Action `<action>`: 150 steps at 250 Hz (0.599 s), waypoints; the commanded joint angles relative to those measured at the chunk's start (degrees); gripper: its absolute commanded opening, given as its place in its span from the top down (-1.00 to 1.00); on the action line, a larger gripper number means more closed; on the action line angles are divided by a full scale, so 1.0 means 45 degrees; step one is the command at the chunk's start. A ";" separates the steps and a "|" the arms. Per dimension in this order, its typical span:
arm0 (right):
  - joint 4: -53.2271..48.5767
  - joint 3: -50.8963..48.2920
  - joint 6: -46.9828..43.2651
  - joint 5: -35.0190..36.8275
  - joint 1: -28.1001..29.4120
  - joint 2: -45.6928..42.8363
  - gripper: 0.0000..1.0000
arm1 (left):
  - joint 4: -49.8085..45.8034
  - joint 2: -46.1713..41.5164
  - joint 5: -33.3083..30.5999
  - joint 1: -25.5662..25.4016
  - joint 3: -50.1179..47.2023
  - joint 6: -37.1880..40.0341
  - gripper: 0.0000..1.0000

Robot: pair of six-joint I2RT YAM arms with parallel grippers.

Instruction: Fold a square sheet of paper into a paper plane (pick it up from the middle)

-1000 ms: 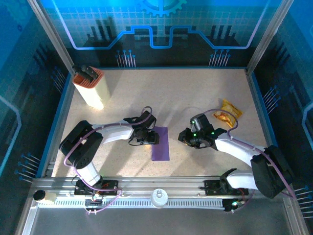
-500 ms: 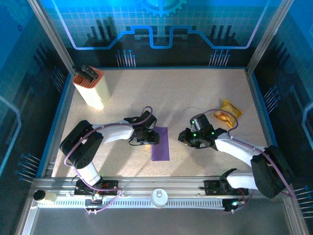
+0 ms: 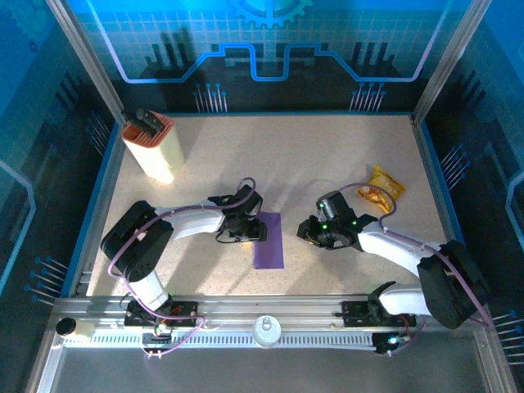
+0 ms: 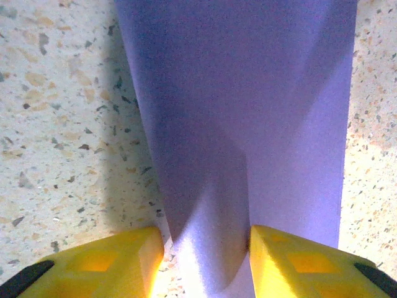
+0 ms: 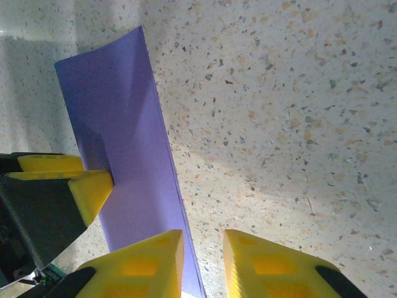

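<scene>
The purple sheet of paper (image 3: 268,240) lies on the speckled table as a narrow upright rectangle, folded double. My left gripper (image 3: 251,231) sits at its left edge. In the left wrist view the paper (image 4: 248,112) humps up into a ridge between the yellow fingers (image 4: 111,257), and my left gripper (image 4: 206,245) is part open around that ridge. My right gripper (image 3: 309,232) hovers just right of the sheet. In the right wrist view it (image 5: 203,248) is open with bare table in the gap, and the paper's (image 5: 124,143) right edge runs under its left finger.
A yellow-orange snack packet (image 3: 383,187) lies at the right, behind the right arm. A tall cream-and-orange box (image 3: 151,147) stands at the back left. Blue walls ring the table, and a metal rail (image 3: 262,311) runs along the near edge.
The right arm has hardly moved. The left gripper and the sheet have not moved.
</scene>
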 commanded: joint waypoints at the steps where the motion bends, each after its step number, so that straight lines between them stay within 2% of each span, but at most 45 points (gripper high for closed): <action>1: -0.0052 0.0280 -0.0150 0.0013 0.0231 0.0226 0.50 | -0.0391 0.0591 -0.1177 0.0079 -0.0067 -0.0019 0.11; 150: 0.0044 0.0817 -0.0243 -0.0065 0.0642 0.0798 0.51 | -0.0292 0.0651 -0.1195 0.0071 -0.0154 -0.0070 0.07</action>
